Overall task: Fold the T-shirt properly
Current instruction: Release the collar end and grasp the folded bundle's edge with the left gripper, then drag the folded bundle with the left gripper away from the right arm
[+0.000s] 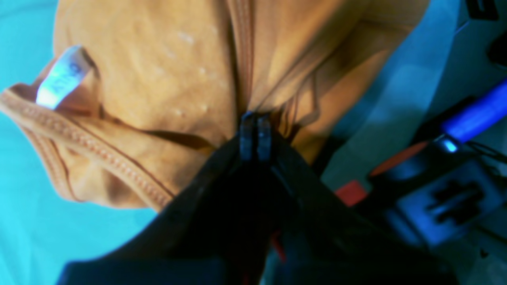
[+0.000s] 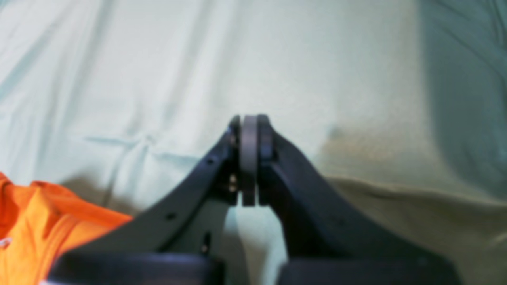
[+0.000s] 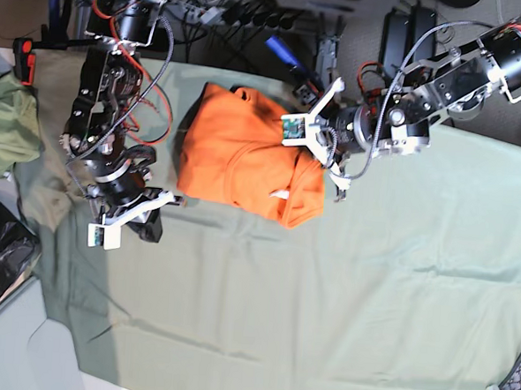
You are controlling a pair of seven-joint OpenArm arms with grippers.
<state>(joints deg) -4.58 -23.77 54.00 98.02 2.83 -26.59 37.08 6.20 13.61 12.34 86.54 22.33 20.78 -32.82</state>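
The orange T-shirt (image 3: 241, 154) lies bunched in a heap at the back middle of the green cloth. In the left wrist view its ribbed collar (image 1: 83, 140) and white label (image 1: 61, 77) show at the left. My left gripper (image 1: 254, 120) is shut on a pinched fold of the orange fabric; in the base view it (image 3: 309, 152) sits at the heap's right edge. My right gripper (image 2: 249, 122) is shut with nothing in it, over bare cloth. In the base view it (image 3: 152, 226) hovers left of the T-shirt (image 2: 39, 225), not touching it.
A sage-green cloth (image 3: 343, 297) covers the table. An olive-green garment (image 3: 1, 130) lies at the left edge, with a black bag (image 3: 0, 259) below it. Cables and a power strip (image 3: 254, 18) run behind the table's far edge.
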